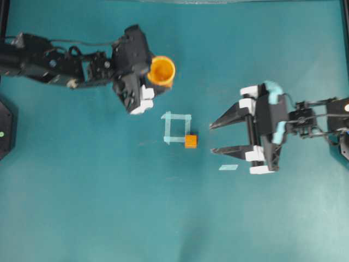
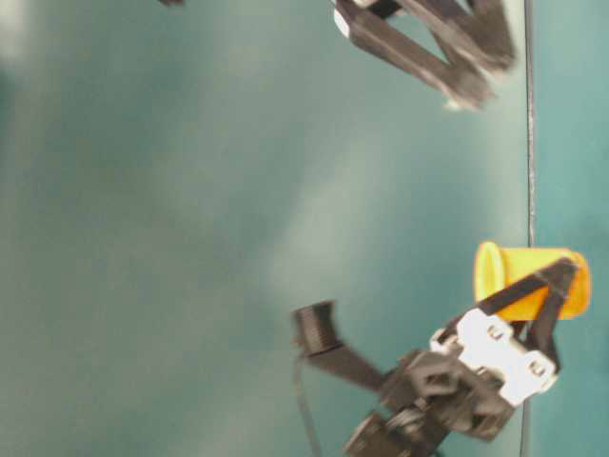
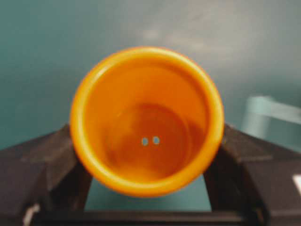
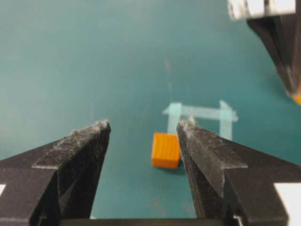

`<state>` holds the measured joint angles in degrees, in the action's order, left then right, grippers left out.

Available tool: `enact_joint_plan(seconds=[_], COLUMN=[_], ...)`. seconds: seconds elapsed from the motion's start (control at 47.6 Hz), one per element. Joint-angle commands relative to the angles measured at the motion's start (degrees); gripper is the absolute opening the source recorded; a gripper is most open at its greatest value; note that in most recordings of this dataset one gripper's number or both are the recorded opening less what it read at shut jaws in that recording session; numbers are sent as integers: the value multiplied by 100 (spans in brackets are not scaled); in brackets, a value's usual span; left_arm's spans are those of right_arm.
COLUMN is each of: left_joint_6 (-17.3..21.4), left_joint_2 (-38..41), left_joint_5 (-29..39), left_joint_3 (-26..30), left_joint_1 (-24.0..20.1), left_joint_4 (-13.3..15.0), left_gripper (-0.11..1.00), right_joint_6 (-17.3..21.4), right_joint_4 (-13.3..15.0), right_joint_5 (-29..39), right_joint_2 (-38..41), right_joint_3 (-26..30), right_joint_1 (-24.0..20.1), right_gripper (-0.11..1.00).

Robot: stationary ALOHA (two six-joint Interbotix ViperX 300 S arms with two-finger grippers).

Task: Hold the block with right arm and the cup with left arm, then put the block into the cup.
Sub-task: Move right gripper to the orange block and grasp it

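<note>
Count: 1 cup (image 1: 162, 71), near the far edge of the table (image 1: 82, 207). 1 block (image 1: 191, 142), mid-table. 1 tape square outline (image 1: 177, 129), block touching its corner. 1 loose tape strip (image 1: 228, 167), on the near-right side of the block. 2 arms: left arm (image 1: 49, 63) from the left edge, right arm (image 1: 311, 123) from the right edge.

Turned on its side, the table-level view shows the yellow-orange cup (image 2: 533, 281) lying across the frame, its rim facing left, clasped between the black fingers (image 2: 550, 303) of the left arm's tool (image 2: 535, 295) with white fittings. Above, blurred, the right arm's tool (image 2: 457, 52) hangs with fingers spread over the teal surface (image 2: 190, 238).
</note>
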<state>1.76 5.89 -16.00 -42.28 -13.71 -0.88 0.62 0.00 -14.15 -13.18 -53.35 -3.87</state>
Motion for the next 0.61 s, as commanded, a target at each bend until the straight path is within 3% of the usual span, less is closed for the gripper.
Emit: enact_joint_plan(seconds=[0.0, 0.273, 0.588], left_joint_6=[-18, -79, -79], left_joint_2=[-360, -659, -694], left_joint_5=[-18, -9, 246], left_joint_3=[-62, -308, -255], left_joint_1=[237, 782, 1222], left_joint_4=[-9, -18, -9], left_gripper=[64, 64, 64], right_joint_6=[9, 9, 9], right_joint_4=[-35, -308, -431], right_joint_5=[-70, -396, -800], right_joint_2=[141, 773, 1529], right_joint_3=[176, 308, 545], right_joint_1=[-18, 62, 158], right_gripper=[62, 62, 62])
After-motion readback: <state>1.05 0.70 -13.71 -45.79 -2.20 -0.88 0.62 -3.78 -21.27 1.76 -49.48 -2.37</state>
